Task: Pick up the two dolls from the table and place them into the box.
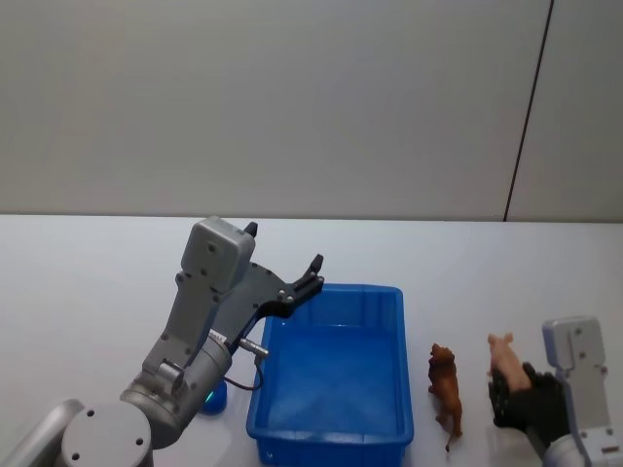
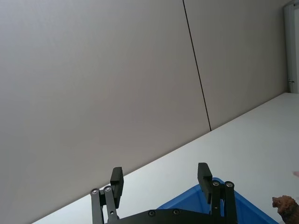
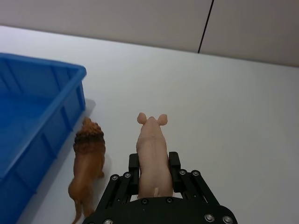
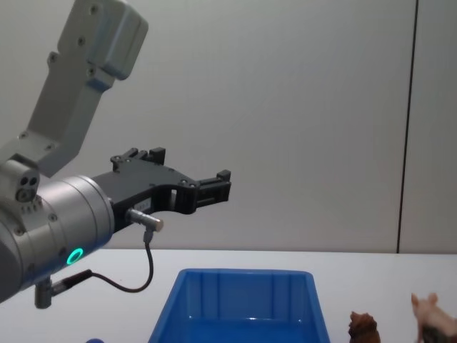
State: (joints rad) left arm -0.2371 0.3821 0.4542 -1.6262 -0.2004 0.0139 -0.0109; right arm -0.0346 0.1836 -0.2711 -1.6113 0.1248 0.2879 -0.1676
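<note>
- The right gripper sits in the lower right of the head view. Its fingers are closed against both flanks of a pink pig figure, which points snout-first away from the wrist. Gripping at the rear of the body leaves the head and ears free and keeps the toy level for carrying.
- Whether the pig's feet rest on the table or hang just above it cannot be told.
- The brown lion doll stands upright on the table between the pig and the box. It is just beside the box's right wall without touching it, and nothing holds it.
- The box sits in the lower middle of the head view with its open top up, so a toy can be dropped straight in.
- The left gripper hangs high over the box's far left corner. Its fingers are spread wide with nothing between them, which looks like a waiting pose that keeps it out of the way of the box's opening.
- A rounded blue toy shows partly behind the left arm, just left of the box at the lower left of the head view. It is not one of the two dolls, though placed within the left arm's reach.
- Nothing lies in the box yet. A sideways carry to the left over the lion and the rim looks like the likely next move, and the lion could be knocked over if the carry is too low.
</note>
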